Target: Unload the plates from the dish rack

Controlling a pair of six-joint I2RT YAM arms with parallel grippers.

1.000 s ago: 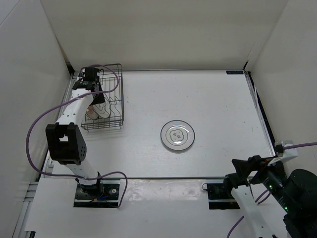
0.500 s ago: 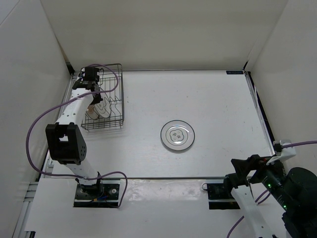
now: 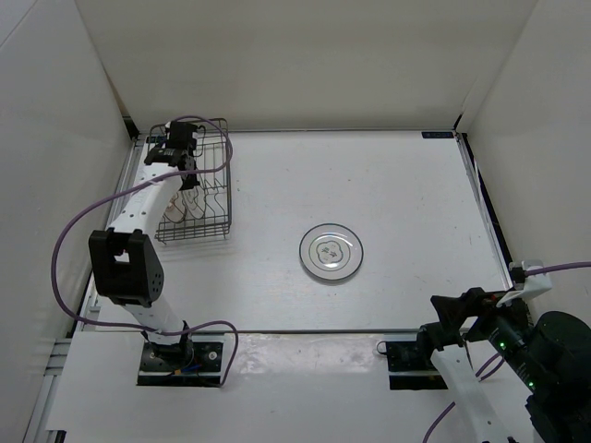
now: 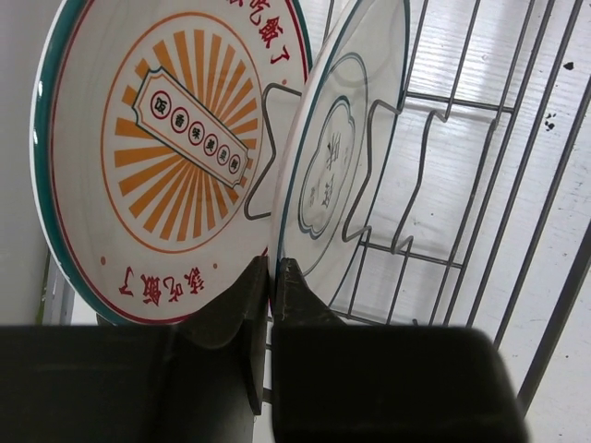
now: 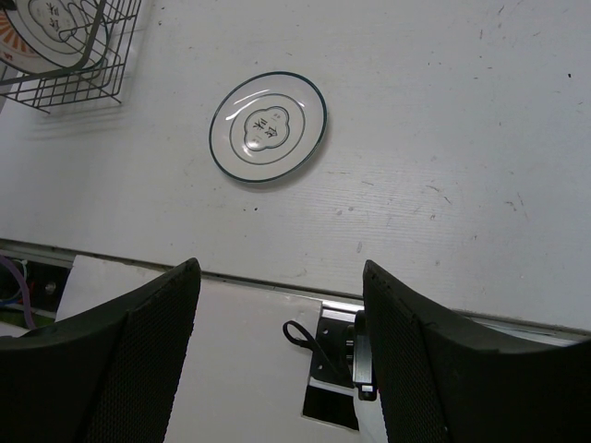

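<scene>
Currently: left hand [image 4: 271,269] clenched on the lower rim of the grey-rimmed plate [image 4: 332,166], which stands on edge among the divider prongs [image 4: 427,185] of the dish rack [image 3: 192,233]; the fingers sit close together with the thin rim between them. Immediately left of that hand the orange sunburst plate [image 4: 175,148] also stands upright, just beside the gripped one (teal outer edge, red characters around the rays). Whether the two plates touch: cannot tell. The right hand [image 5: 279,272] is released, fingers wide apart with nothing between them, over the near edge of the surface [image 3: 416,203]. Ahead of it and slightly left, well apart, a second grey-rimmed plate [image 5: 268,126] lies flat on the surface; the rack sits far ahead-left of that hand.
</scene>
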